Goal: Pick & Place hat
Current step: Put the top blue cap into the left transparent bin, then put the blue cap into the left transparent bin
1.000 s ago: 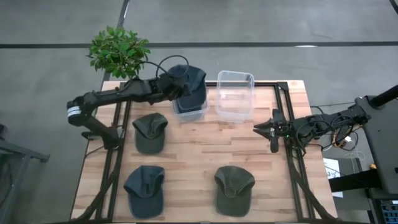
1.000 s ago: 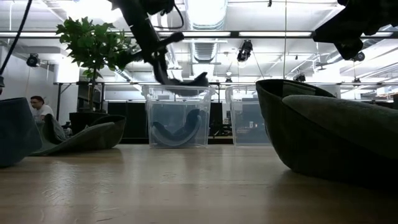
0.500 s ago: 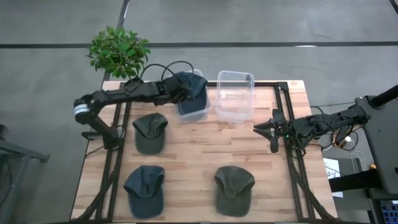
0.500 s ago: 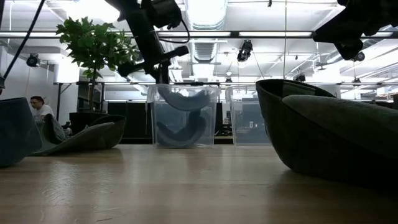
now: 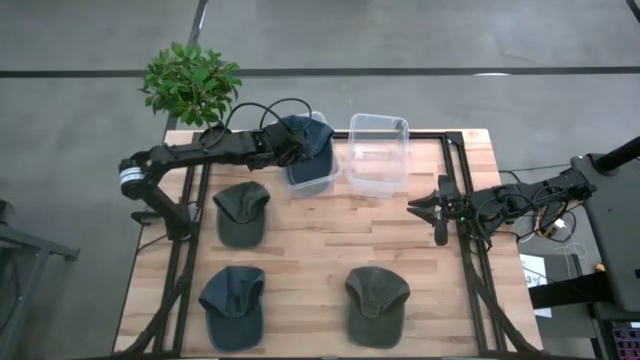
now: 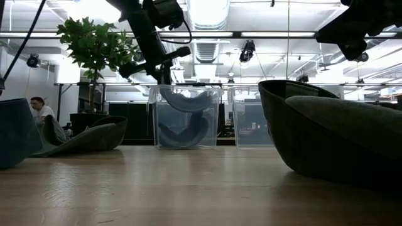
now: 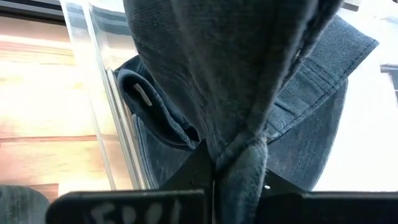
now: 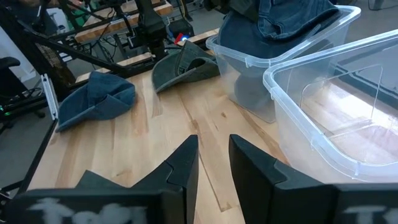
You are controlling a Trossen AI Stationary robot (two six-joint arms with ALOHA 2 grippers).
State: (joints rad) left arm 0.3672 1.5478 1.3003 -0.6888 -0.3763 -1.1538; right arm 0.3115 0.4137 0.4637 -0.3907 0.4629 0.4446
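Note:
My left gripper point(image 5: 284, 148) is shut on a dark blue hat point(image 5: 308, 135) over the left clear bin point(image 5: 312, 180) at the table's far side. In the low view this hat point(image 6: 186, 100) sags inside the bin's top, above a second blue hat point(image 6: 183, 130) lying on the bin's floor. The left wrist view shows the held hat point(image 7: 230, 68) with that second hat point(image 7: 311, 124) below it. My right gripper point(image 5: 424, 208) is open and hovers near the table's right edge, touching nothing. My left gripper pinches a bunched fold of the blue hat's cloth point(image 7: 241, 165) between its two fingers. It comes slanting down from the table's left. The hat hangs beyond the fingers, spread over the bin's opening and sagging into it.
An empty clear bin point(image 5: 378, 155) stands right of the filled one. An olive hat point(image 5: 242, 212), a blue hat point(image 5: 232, 305) and another olive hat point(image 5: 377, 305) lie on the table. A potted plant point(image 5: 190, 82) stands behind the far left corner. Bare wood shows mid-table.
My left gripper has moved a little down, still shut on the hat. The hat, first level with the bin's rim, has sunk into the bin's top. The bin has slid slightly right. Nothing has moved in the last half second.

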